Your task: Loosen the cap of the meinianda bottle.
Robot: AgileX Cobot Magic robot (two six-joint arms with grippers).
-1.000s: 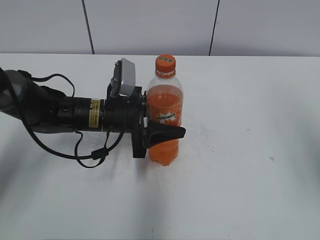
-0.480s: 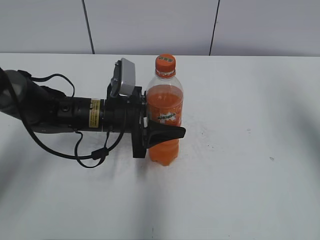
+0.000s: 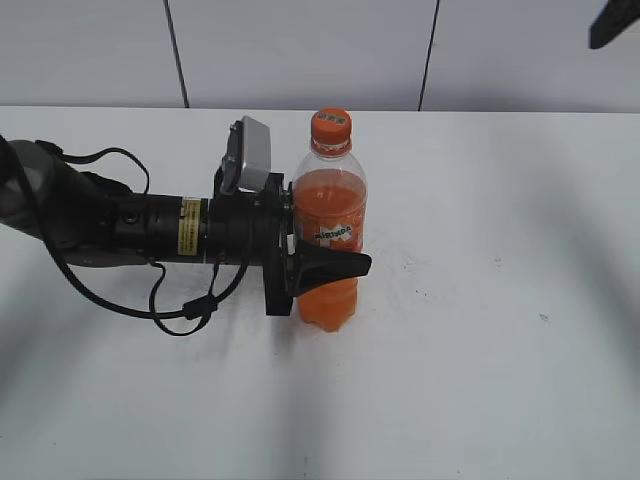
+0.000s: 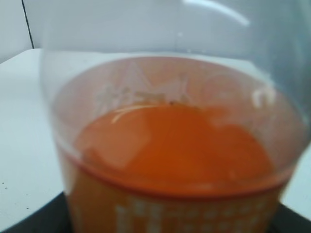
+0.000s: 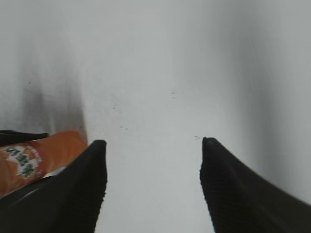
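The meinianda bottle (image 3: 329, 235) stands upright on the white table, its orange cap (image 3: 331, 126) on top. My left gripper (image 3: 322, 268) reaches in from the left and is shut on the bottle's body at label height. The bottle fills the left wrist view (image 4: 170, 155), blurred. My right gripper (image 5: 150, 145) is open and empty, high above the table to the right of the bottle; only a dark tip of it shows at the exterior view's top right corner (image 3: 612, 24). The bottle's label shows at the left edge of the right wrist view (image 5: 34, 160).
The white table (image 3: 480, 330) spreads all round the bottle, with a grey panelled wall (image 3: 300, 50) behind. The left arm's body and cables (image 3: 130, 235) lie across the table's left part.
A dark tip of my right gripper has come into the exterior view's top right corner. The left gripper and the bottle have not moved.
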